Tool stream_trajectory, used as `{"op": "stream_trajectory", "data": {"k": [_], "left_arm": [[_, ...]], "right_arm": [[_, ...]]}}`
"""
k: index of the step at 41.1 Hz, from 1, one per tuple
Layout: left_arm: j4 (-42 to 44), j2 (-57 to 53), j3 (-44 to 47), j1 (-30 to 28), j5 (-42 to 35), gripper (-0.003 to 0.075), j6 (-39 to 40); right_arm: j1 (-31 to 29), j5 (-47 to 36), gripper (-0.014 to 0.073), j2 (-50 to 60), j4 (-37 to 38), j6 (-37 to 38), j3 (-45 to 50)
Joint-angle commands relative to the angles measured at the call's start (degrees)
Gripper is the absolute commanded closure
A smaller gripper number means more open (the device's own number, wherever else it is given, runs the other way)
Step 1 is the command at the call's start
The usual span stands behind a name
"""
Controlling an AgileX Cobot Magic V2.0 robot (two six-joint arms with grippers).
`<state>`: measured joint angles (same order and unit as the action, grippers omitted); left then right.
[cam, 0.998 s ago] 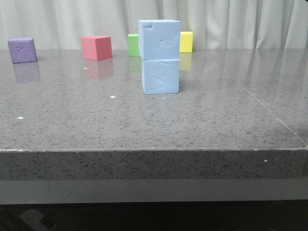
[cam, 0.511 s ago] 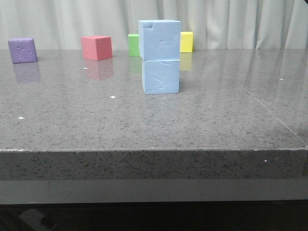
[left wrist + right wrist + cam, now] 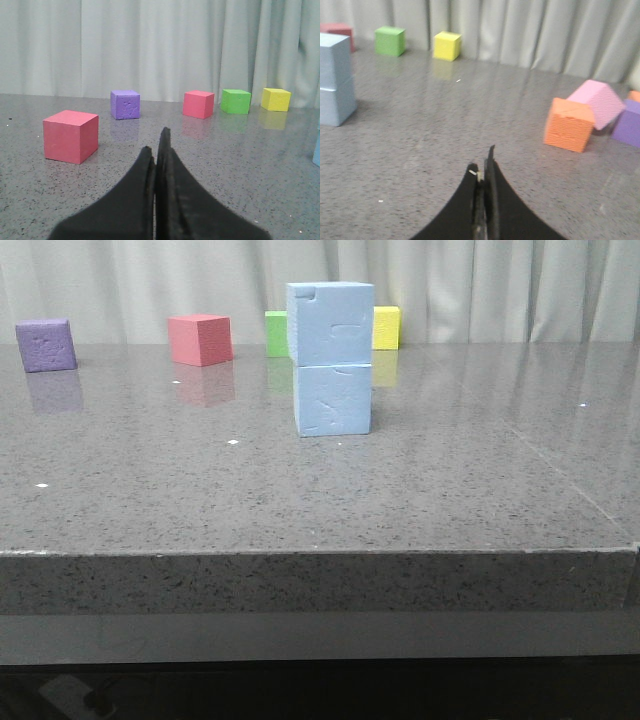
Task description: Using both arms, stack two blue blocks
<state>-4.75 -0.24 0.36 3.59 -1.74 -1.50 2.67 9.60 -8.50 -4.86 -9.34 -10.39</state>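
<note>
Pale curtains back a grey counter (image 3: 150,490). Centre frame, one dented blue block (image 3: 331,322) is stacked on the other (image 3: 333,398); both pincers (image 3: 157,150) (image 3: 485,167) are closed, empty, well apart from them.

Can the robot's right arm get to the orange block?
Probably yes. In the right wrist view the orange foam cube sits on open grey tabletop ahead of the shut right end effector, nothing between them, though a pink foam cube leans behind it.

A pale pleated curtain (image 3: 480,285) hung behind the glossy grey speckled stone surface (image 3: 450,490), which mirrored soft light.
</note>
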Motion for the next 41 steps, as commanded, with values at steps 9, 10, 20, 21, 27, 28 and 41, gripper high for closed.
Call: {"op": "stream_trajectory", "data": {"k": [9, 10, 20, 21, 27, 28, 41], "left_arm": [[-0.4, -1.1, 0.1, -0.1, -4.6, 0.0741, 0.6], [-0.4, -1.1, 0.1, -0.1, -4.6, 0.0741, 0.6], [-0.4, -1.1, 0.1, -0.1, -4.6, 0.0741, 0.6], [-0.4, -1.1, 0.1, -0.1, -4.6, 0.0741, 0.6], [-0.4, -1.1, 0.1, -0.1, -4.6, 0.0741, 0.6], [-0.4, -1.1, 0.1, -0.1, -4.6, 0.0741, 0.6], [-0.4, -1.1, 0.1, -0.1, -4.6, 0.0741, 0.6]], "right_arm": [[-4.4, -14.2, 0.0661, 10.1, 0.3, -0.6, 11.6], [-4.4, -14.1, 0.0661, 10.1, 0.3, -0.6, 11.6], [-4.2, -14.2, 0.0661, 10.1, 0.1, -0.5, 11.6], [-4.2, -14.2, 0.0661, 10.1, 0.0, -0.5, 11.6], [-4.2, -13.7, 0.0661, 10.1, -3.3, -0.5, 11.6], [-4.2, -13.6, 0.0661, 10.1, -4.6, -0.5, 11.6], [-4.2, -13.4, 0.0661, 10.1, -9.9, -0.5, 11.6]]}}
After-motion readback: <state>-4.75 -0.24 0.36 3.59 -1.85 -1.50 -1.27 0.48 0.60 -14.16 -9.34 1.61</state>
